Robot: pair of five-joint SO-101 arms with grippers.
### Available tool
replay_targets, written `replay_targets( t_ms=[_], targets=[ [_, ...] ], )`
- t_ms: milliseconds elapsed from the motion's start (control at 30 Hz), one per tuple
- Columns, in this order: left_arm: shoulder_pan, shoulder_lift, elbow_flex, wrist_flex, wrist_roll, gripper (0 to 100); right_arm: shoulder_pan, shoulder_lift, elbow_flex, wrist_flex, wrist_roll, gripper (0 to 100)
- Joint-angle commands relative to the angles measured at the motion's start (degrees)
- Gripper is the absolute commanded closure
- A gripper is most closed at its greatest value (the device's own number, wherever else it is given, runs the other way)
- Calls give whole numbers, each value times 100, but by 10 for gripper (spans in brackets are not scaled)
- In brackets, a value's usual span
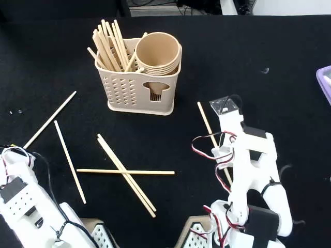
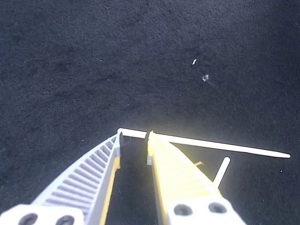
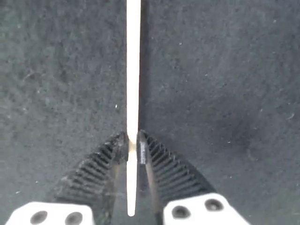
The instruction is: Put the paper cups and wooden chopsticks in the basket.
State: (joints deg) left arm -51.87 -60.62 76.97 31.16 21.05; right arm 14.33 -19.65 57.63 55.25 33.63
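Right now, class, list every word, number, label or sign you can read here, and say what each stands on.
None: no text can be read.
The basket, the paper cups, the chopsticks and the black table bear no print; any marks on the white arms are too small to read.

In the high view the right arm (image 1: 248, 170) covered the lower stretch of one chopstick (image 1: 205, 120); the left arm (image 1: 20, 201) was cut off by the picture's corner; a purple thing (image 1: 325, 82) at the edge was cropped, its kind unclear; the basket (image 1: 137, 95) wall hid the lower ends of the standing chopsticks (image 1: 108, 46) and most of the paper cups (image 1: 158, 51); in the right wrist view that chopstick (image 3: 133, 70) ran off the edge; in the left wrist view a short stick end (image 2: 222, 169) lay partly behind a finger (image 2: 173, 173); white specks (image 2: 194, 61) were too small to tell.
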Motion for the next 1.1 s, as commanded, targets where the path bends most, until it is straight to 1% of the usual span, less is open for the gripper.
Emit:
replay_targets(
  t_ms=[0, 100, 167, 267, 333, 400, 533, 600, 700, 867, 933, 1000, 1067],
  targets=[
    [48, -18, -127, -123, 9, 895, -9, -13, -356, 53, 44, 883],
    [48, -18, -136, -123, 9, 895, -299, -13, -453, 79, 44, 750],
    [48, -18, -136, -123, 9, 895, -589, -13, -558, 79, 44, 732],
    [48, -18, -136, -123, 9, 895, -941, 40, -884, -18, -167, 781],
    [48, -18, -136, -123, 9, 895, -1037, 84, -1068, -229, -387, 824],
    [48, -18, -136, -123, 9, 895, -1055, 259, -1200, -457, -431, 851],
    [48, -18, -136, -123, 9, 895, -976, 1015, -1464, -782, -431, 853],
    [48, -18, -136, -123, 9, 895, -905, 1446, -1657, -818, -422, 851],
    [48, -18, -136, -123, 9, 895, -818, 1956, -1956, -774, -220, 847],
    [48, -18, -136, -123, 9, 895, -818, 2246, -2018, -774, 0, 852],
    [48, -18, -136, -123, 9, 895, -818, 2237, -2018, -774, 53, 894],
    [48, -18, -136, -123, 9, 895, -809, 2202, -2026, -774, 53, 994],
    [48, -18, -136, -123, 9, 895, -809, 2000, -1974, -747, 53, 981]
  ],
)
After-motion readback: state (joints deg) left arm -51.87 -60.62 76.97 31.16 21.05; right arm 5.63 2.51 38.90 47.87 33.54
